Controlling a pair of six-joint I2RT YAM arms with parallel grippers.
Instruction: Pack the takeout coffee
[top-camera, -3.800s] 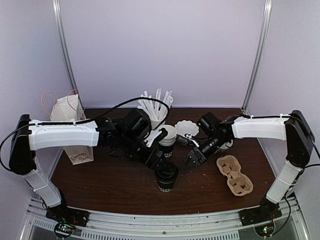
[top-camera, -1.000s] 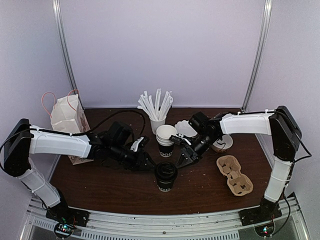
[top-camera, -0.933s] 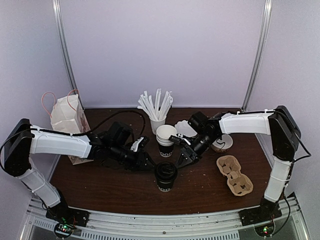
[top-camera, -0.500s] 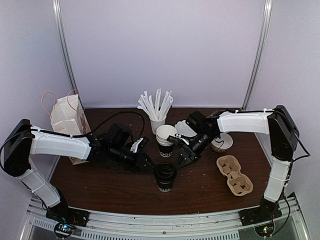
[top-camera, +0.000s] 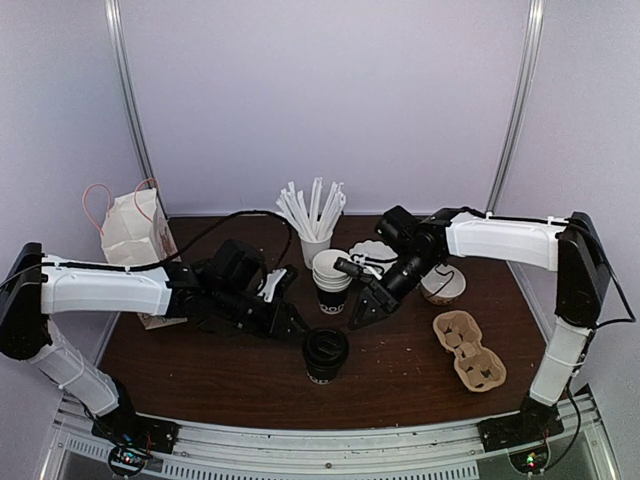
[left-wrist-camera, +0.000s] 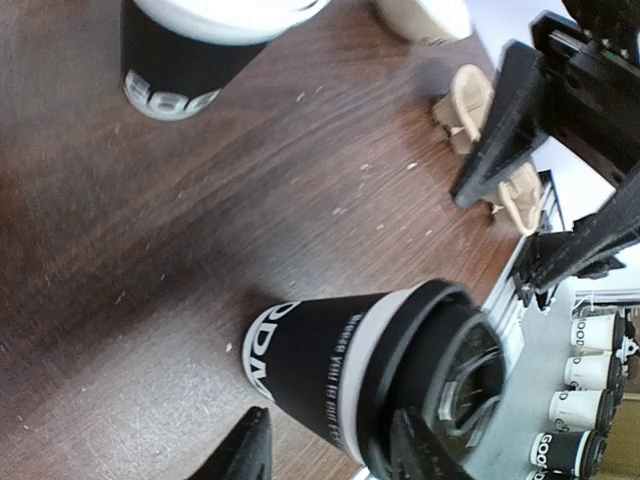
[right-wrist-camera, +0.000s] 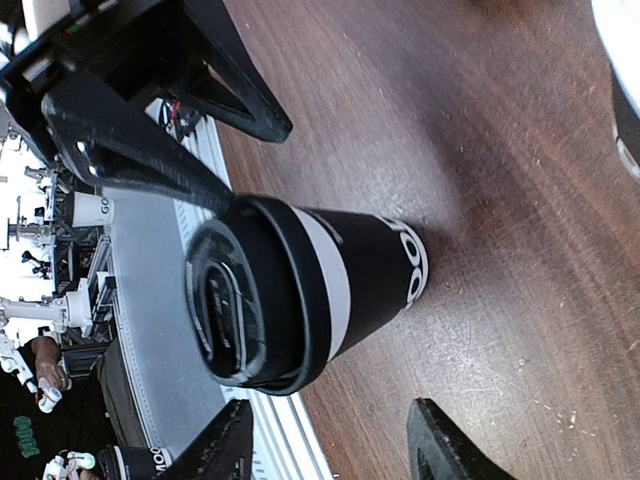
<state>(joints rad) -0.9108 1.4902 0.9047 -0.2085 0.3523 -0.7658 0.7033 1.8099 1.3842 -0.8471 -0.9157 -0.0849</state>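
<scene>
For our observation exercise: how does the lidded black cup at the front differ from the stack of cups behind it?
The lidded cup is closed on top; the stack of cups is open, showing white rims. The lidded cup stands alone; the stack nests several. The lidded cup stands nearer the front; the stack farther back. Both stand upright, black-sided with white lettering.
</scene>
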